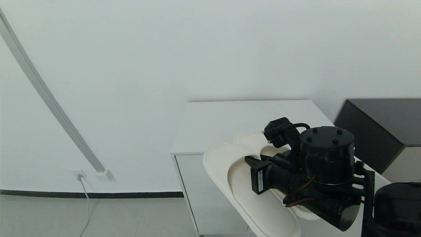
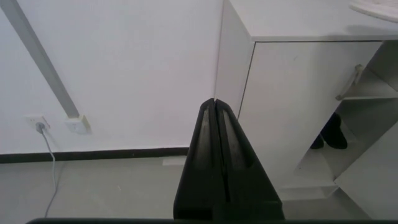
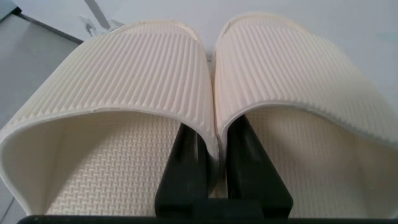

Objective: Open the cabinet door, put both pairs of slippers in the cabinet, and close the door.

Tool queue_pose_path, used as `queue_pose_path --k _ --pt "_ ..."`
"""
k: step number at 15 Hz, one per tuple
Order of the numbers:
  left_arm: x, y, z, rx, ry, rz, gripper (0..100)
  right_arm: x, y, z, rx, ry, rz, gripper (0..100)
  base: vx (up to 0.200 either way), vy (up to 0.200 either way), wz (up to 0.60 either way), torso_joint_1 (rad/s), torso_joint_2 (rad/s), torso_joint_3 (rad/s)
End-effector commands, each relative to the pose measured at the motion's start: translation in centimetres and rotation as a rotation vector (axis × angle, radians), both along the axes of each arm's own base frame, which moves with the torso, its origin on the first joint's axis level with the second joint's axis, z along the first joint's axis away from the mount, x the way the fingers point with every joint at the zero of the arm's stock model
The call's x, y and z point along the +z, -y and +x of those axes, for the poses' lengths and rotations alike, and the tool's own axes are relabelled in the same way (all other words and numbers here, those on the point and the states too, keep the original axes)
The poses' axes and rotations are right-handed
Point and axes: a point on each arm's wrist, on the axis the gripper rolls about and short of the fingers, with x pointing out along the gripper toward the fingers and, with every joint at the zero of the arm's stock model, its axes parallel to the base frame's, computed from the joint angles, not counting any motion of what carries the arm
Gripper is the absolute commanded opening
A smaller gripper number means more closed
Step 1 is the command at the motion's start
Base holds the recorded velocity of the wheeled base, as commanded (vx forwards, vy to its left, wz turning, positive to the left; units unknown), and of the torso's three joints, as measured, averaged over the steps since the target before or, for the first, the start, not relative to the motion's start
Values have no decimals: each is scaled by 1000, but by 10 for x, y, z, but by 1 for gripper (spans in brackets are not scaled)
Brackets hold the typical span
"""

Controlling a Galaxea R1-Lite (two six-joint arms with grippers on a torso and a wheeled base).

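Observation:
A pair of cream slippers [image 1: 245,189] hangs in the air over the front left corner of the white cabinet [image 1: 243,113], heels tilted toward the floor. My right gripper [image 3: 214,165] is shut on the pair, pinching the two inner strap edges together between its fingers [image 3: 186,162]. In the left wrist view, my left gripper [image 2: 214,106] is shut and holds nothing, low in front of the cabinet [image 2: 298,87]. The right side of the cabinet stands open, showing shelves and a dark pair of slippers [image 2: 329,132] on a lower shelf. A closed door panel carries a handle [image 2: 356,79].
A black box [image 1: 381,131] stands right of the cabinet. A grey conduit [image 1: 49,98] runs down the white wall to an outlet with a plugged cable [image 1: 80,177]. The grey floor left of the cabinet is bare.

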Motion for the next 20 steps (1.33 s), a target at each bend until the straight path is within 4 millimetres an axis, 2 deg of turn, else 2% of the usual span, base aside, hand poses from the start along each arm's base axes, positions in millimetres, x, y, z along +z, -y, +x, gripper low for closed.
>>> queue_pose_path --k 1,19,20 --pt "0 0 0 0 0 0 0 -2 -1 0 3 -4 -4 0 0 0 0 0 0 0" --pt "0 0 0 0 0 3 0 -7 -1 -1 13 10 -10 0 0 0 0 0 0 0" --pt "0 0 0 0 0 3 0 -8 -2 -3 18 9 -14 0 0 -200 0 2 2 2"
